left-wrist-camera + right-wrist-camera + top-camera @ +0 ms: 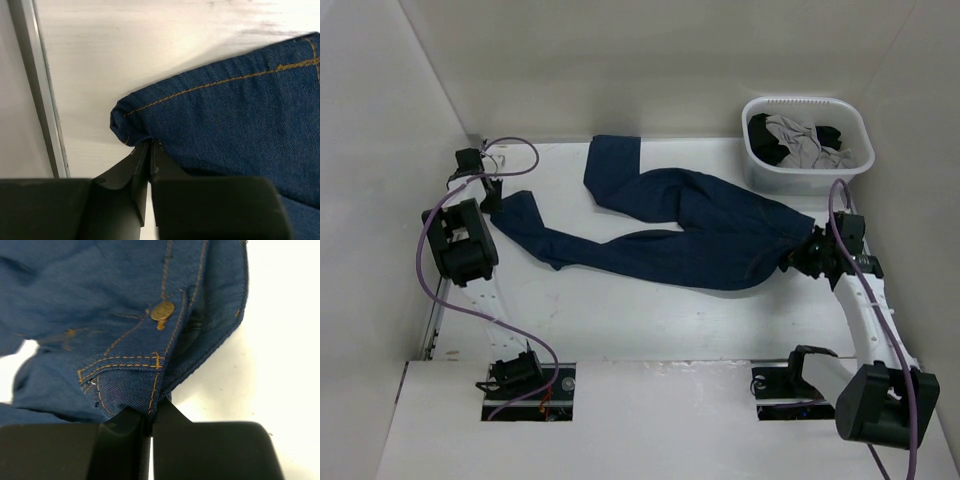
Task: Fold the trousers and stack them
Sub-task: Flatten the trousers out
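Observation:
The dark navy jeans (pixel 680 225) lie spread across the white table, waist at the right, legs running left. One leg ends at the far left, the other bends up toward the back. My left gripper (pixel 492 200) is shut on the hem corner of the lower leg (pixel 150 125). My right gripper (pixel 800 255) is shut on the waistband edge (pixel 150 375), just below the brass button (pixel 162 310). Orange stitching shows in both wrist views.
A white basket (pixel 807 145) holding grey, white and black garments stands at the back right, close behind my right arm. White walls enclose the table on the left, back and right. A metal rail (pixel 42 95) runs along the left edge.

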You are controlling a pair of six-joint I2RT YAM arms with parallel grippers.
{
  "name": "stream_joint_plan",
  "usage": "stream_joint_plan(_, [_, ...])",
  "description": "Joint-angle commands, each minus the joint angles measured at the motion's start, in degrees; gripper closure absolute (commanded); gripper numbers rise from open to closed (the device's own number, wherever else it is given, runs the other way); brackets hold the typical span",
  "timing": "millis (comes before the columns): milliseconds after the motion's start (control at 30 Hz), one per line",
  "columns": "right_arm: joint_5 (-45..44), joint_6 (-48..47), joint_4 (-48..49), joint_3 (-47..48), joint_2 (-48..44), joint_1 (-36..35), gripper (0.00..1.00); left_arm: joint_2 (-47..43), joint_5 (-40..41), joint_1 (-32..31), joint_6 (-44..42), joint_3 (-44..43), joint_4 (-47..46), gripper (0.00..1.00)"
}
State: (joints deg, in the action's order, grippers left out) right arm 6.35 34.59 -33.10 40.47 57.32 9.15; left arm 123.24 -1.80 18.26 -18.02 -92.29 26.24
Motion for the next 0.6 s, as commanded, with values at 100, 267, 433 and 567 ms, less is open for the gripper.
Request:
stream_joint_plan(100, [0.69, -2.25, -1.00, 11.99, -0.02, 5.66, 1.00, -11.60, 1.19, 5.76, -4.64, 0.18, -2.94, 1.00])
stream_joint_plan(267, [3.05, 2.76, 2.42, 10.87, -1.77, 9.87, 1.00, -22.50, -0.65, 10.43, -10.53, 2.37, -2.25, 1.00])
stream_joint_plan(433, [5.16, 6.89, 2.87, 3.85, -6.16, 12.96, 1.00, -32.25, -2.59, 11.05, -17.03, 17.28, 0.48, 0.99])
stream_joint_plan(567, [5.43, 9.97, 3.04, -4.94, -10.82, 16.11, 1.00, -37.01, -1.80, 12.10, -19.68, 31.18, -1.27, 0.99])
